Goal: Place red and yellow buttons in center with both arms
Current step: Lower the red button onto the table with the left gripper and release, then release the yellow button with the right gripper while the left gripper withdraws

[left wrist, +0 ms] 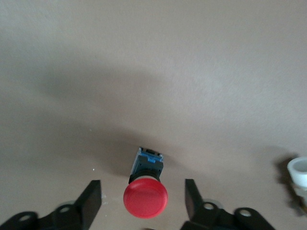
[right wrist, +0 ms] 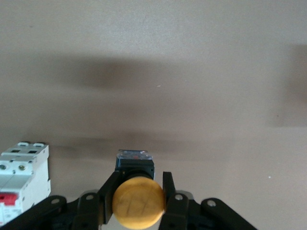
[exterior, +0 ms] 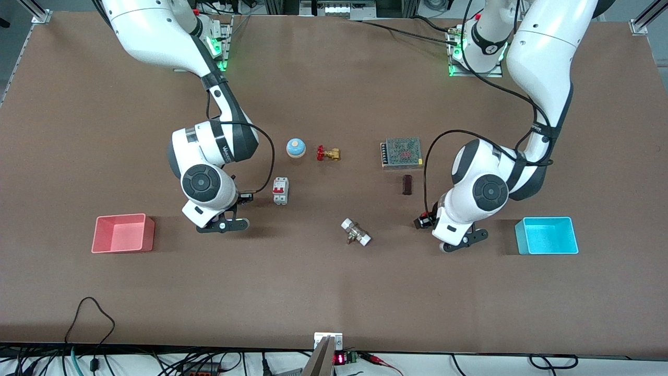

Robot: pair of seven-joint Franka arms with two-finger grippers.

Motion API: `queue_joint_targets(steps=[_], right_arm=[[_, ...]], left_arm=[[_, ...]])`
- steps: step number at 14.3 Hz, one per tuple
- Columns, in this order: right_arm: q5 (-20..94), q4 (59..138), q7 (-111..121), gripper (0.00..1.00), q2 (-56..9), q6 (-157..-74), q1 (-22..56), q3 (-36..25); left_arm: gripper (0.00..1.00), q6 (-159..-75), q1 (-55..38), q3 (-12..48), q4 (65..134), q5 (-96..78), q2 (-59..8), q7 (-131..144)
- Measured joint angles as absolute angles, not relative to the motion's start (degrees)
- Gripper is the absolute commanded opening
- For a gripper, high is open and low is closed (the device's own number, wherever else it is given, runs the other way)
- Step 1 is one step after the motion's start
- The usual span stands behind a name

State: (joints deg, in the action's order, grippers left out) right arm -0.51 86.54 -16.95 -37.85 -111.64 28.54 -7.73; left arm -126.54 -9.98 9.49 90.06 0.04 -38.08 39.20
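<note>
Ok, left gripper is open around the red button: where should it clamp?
Clamp the red button from straight above, fingers on either side of its round cap or just below on the black body. It stands between the left gripper fingers already, apart from both.

In the front view the yellow button is hidden under the arm's wrist, and only a bit of the red one shows. A white fitting (left wrist: 299, 173) is cut off at the left wrist view's edge. The white breaker (right wrist: 21, 178) is cut by the right wrist view's edge.
</note>
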Motion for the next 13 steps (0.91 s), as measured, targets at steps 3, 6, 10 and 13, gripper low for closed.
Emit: queue_joint_targets(steps=[3,6,10,13], right_arm=[[-0.51,86.58,-17.02,0.28,-39.39,-111.86,28.47,-7.80],[-0.51,86.58,-17.15,0.28,-41.11,-113.24,28.44,-7.84],[-0.50,86.51,-17.26,1.00,-41.31,-113.71,28.43,-7.94],[-0.46,86.41,-20.16,1.00,-41.31,-114.06,28.43,-8.06]], left_arm=[[1.00,-126.59,-7.81,9.01,89.35,0.03,-34.47,39.17],[1.00,-125.06,-5.09,8.77,89.37,0.06,-30.25,38.40],[1.00,-118.96,-2.14,8.60,89.41,0.07,-26.05,30.68],[1.00,-114.40,1.01,8.50,89.42,0.07,-23.04,23.05]])
